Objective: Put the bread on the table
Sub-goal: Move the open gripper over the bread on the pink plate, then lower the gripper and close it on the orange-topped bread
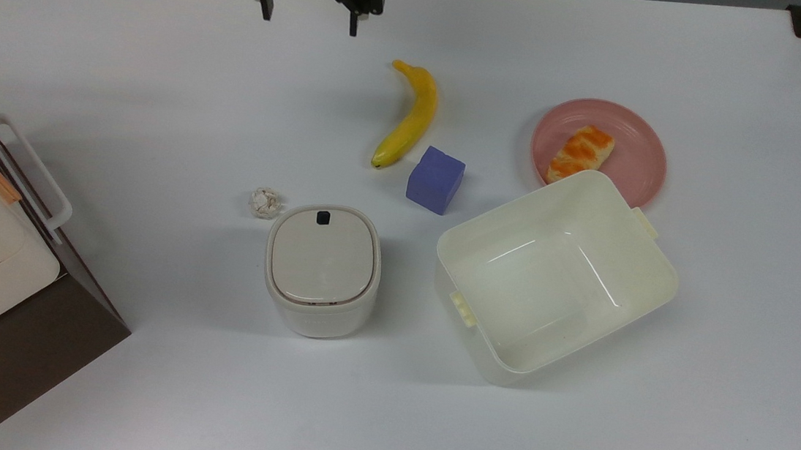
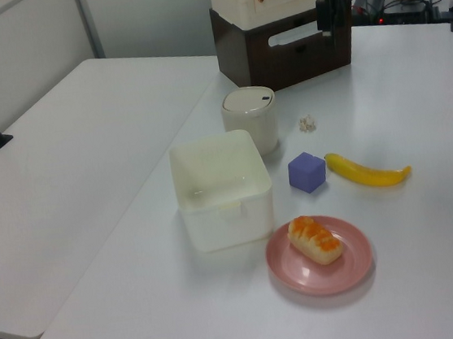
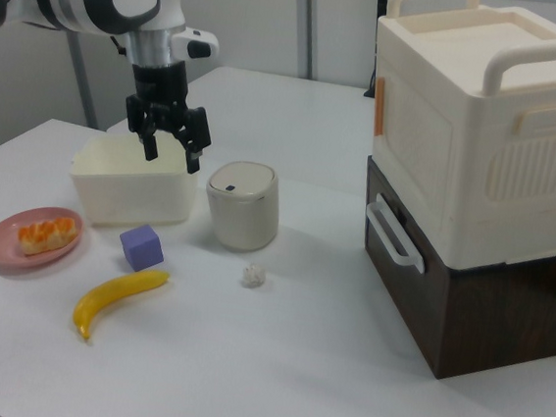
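Bread [image 1: 581,153] lies on the pink plate [image 1: 640,141], toward the plate's 9 o'clock side in the top view, its glazed orange patches facing up. The plate sits on the white counter [image 1: 163,99], and its 6 o'clock edge is hidden behind the rim of the cream tub [image 1: 556,277] in the top view. That tub stands open with nothing in it. At about 9 o'clock from the tub in the top view stands a squat cream canister [image 1: 322,269] with its lid closed, a small dark mark near the lid's 12 o'clock edge. A tiny whitish knobbly ball [image 1: 265,202] rests just beside the canister, at its 10 o'clock. Between the canister and the plate sits a purple block [image 1: 436,180], and just beside it, at its 11 o'clock, lies the banana [image 1: 409,116].

The tool [image 1: 308,19] hangs over the counter's far edge at 12 o'clock in the top view, well apart from the bread, its two black fingers [image 1: 353,20] spread apart and holding nothing. In the right view a big cream appliance [image 3: 474,119] stands on a dark brown base at 3 o'clock.
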{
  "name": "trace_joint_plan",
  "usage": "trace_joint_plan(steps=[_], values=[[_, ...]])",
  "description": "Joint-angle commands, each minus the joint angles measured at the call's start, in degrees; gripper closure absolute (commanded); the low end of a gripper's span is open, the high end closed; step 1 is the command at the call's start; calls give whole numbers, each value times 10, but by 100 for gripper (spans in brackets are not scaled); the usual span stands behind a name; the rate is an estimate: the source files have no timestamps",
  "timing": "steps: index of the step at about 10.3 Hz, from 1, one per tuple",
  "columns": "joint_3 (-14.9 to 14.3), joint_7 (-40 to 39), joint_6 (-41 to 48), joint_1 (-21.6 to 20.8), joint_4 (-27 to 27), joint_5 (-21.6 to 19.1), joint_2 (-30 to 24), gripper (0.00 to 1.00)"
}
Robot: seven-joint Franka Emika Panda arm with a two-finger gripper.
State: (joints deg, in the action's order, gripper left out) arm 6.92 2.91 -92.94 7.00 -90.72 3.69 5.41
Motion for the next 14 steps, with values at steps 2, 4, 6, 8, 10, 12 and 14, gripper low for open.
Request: trace_joint_plan(steps=[2,4,6,8,10,12,14], values=[[-1,17,4,-45,-3,-66,16,0],[-1,117,-21,-109,-21,-76,16,0],[-1,222,-93,-182,-56,-75,14,0],[-1,288,-153,-248,-88,-69,23,0],[-1,326,-190,-295,-98,-67,55,0],[-1,349,-236,-313,-108,-64,97,0],[-1,365,-267,-315,-107,-43,137,0]])
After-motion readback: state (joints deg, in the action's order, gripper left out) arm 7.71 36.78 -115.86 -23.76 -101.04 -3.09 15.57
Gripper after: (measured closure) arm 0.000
